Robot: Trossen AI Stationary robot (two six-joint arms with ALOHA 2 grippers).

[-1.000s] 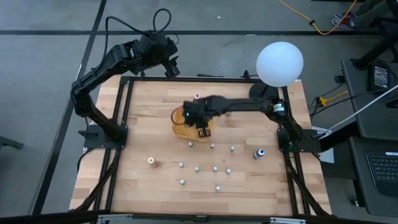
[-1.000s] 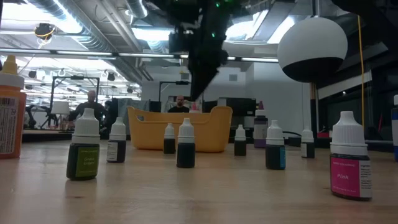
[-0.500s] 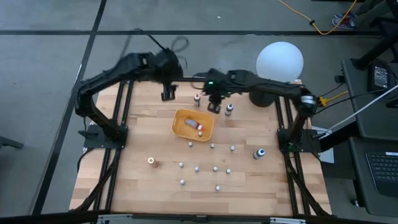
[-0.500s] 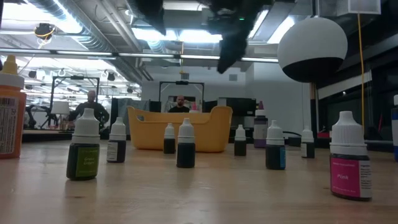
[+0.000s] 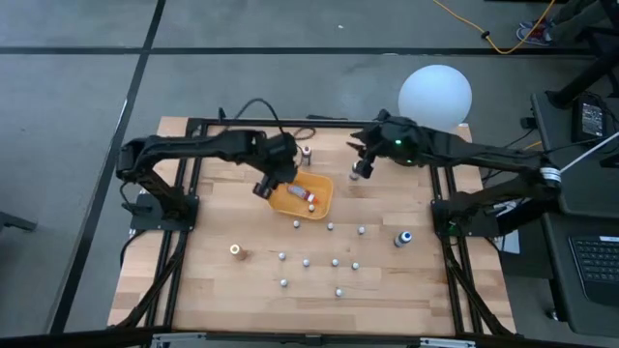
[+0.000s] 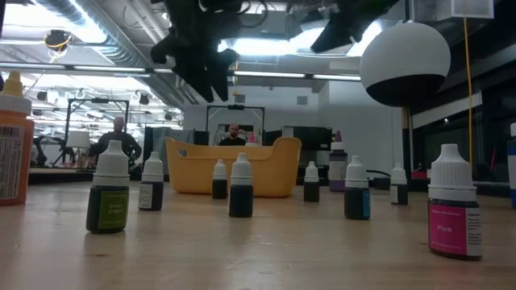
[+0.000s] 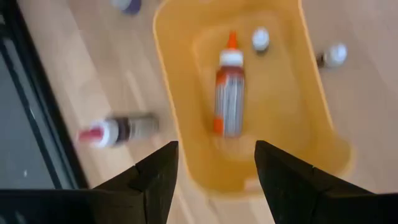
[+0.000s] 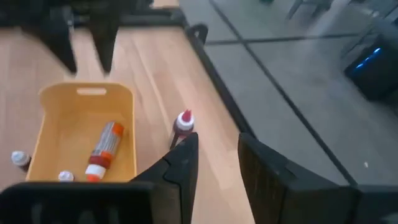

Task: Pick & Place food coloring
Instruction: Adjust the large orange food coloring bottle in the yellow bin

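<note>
The orange tray (image 5: 302,196) stands mid-table with an orange-labelled bottle (image 7: 229,102) lying in it beside a small dropper bottle (image 7: 260,38). Several food coloring bottles (image 5: 335,261) stand upright on the wood nearer the front. A red-topped bottle (image 5: 307,153) and another bottle (image 5: 355,173) are just beyond the tray. My left gripper (image 5: 263,186) hangs open and empty above the tray's left edge (image 7: 216,146). My right gripper (image 5: 362,158) is open and empty, in the air beyond the tray's far right corner (image 8: 217,140).
A blue-capped bottle (image 5: 401,237) stands at the right and an orange-topped one (image 5: 235,250) at the front left. A white globe (image 5: 435,97) sits at the far right corner. A black frame (image 5: 193,193) borders the table. People show in the room behind (image 6: 232,135).
My right gripper has risen off the tray and gone toward the far edge, then to the right. The orange-labelled bottle now shows lying in the tray. My left gripper has come from beyond the far left corner, toward the near edge and down, to above the tray's left edge.
</note>
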